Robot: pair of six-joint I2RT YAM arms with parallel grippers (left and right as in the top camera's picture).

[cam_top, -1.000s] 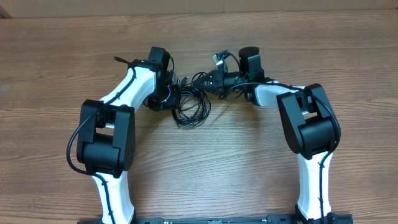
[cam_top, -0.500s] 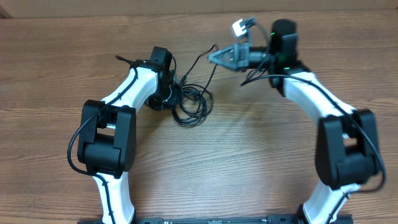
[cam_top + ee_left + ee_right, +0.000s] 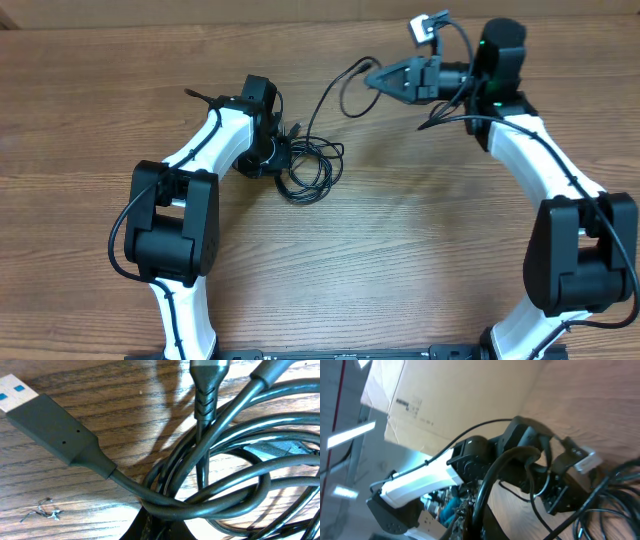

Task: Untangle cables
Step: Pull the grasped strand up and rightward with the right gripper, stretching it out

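Note:
The cables (image 3: 312, 170) lie in a black tangle of loops on the wooden table. My left gripper (image 3: 283, 157) is shut on the tangle's left side. In the left wrist view the dark fingers (image 3: 165, 527) pinch overlapping cables (image 3: 235, 460), and a flat USB plug (image 3: 50, 420) lies at the upper left. My right gripper (image 3: 376, 80) is raised at the upper right, shut on one strand (image 3: 325, 100) that runs down to the tangle. In the right wrist view that strand (image 3: 492, 475) rises from my right gripper (image 3: 481, 521).
The table (image 3: 400, 250) is bare wood. A cardboard box (image 3: 450, 395) stands beyond the table's far edge. My left arm (image 3: 420, 482) shows in the right wrist view. A small fray of wire bits (image 3: 42, 510) lies on the wood.
My right gripper has moved right and away from the tangle, drawing one strand out with it. The left gripper has stayed on the tangle.

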